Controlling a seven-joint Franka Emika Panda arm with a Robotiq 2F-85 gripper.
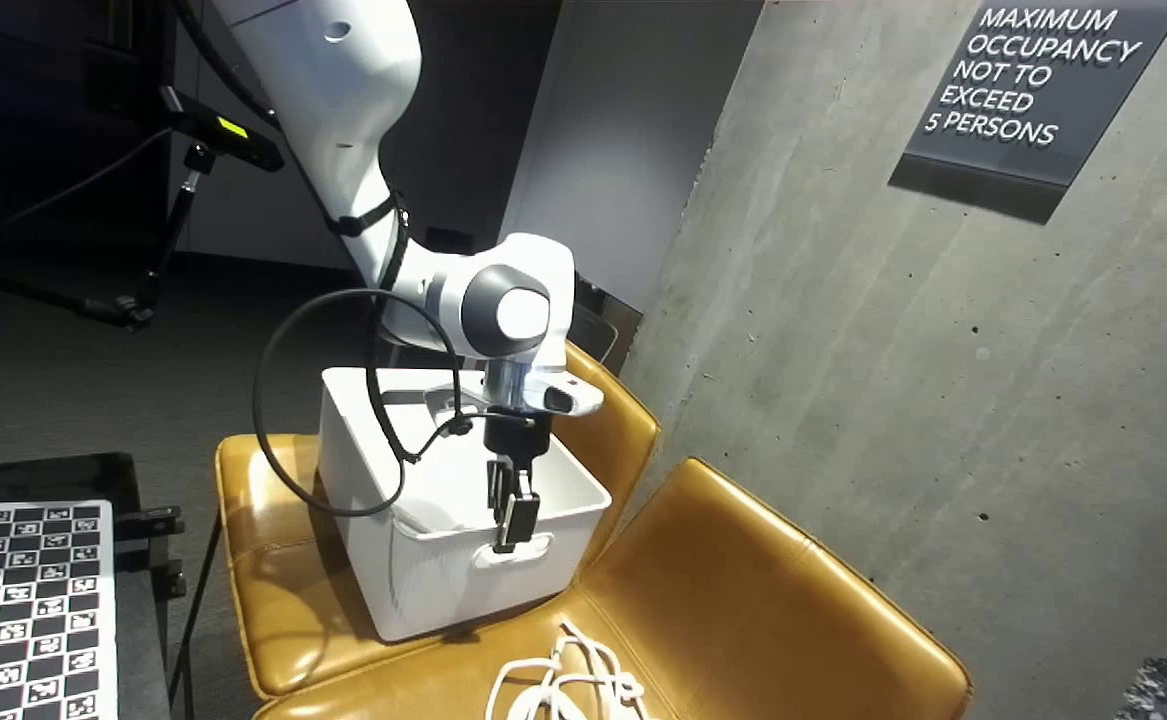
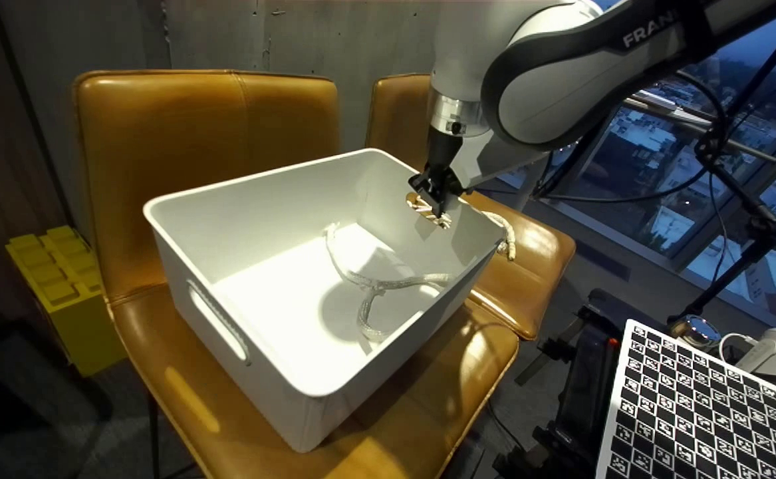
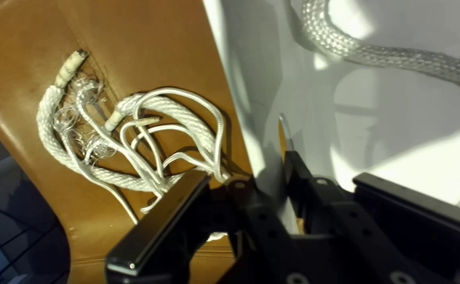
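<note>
Editor: What is in the foreground?

Reporter: A checkered board [image 1: 23,610], printed with coded black-and-white squares, lies at lower left of an exterior view. At bottom center, white rope [image 3: 135,182], also at left in the wrist view, is heaped on a tan chair [image 1: 743,570]. Just beyond, a white bin [image 1: 443,590] stands on a matching chair [image 1: 253,560].

Editor: And the pincer?

Reporter: The pincer [image 1: 506,510], mid-frame, points down over the bin's end wall [image 1: 563,570] by the handle slot [image 1: 535,548], one finger inside, one outside. The fingers [image 1: 521,515] stand close together with the wall between them; whether they are clamped on it, I cannot tell. Braided cord [image 3: 395,57] lies on the bin's floor, upper right in the wrist view.

Editor: How is the arm posed?

Reporter: The white arm [image 1: 333,130] slopes down from upper left, bends above the bin and drops its wrist [image 1: 518,315] nearly vertical. In an exterior view it enters from upper right, its dark casing [image 2: 650,30] lettered "FRAN" just before a black band [image 2: 683,30].

Editor: Farthest back?

Reporter: On the concrete wall [image 1: 823,350], upper right of an exterior view, a dark gray sign [image 1: 1033,90] reads "MAXIMUM OCCUPANCY NOT TO EXCEED 5 PERSONS."
</note>
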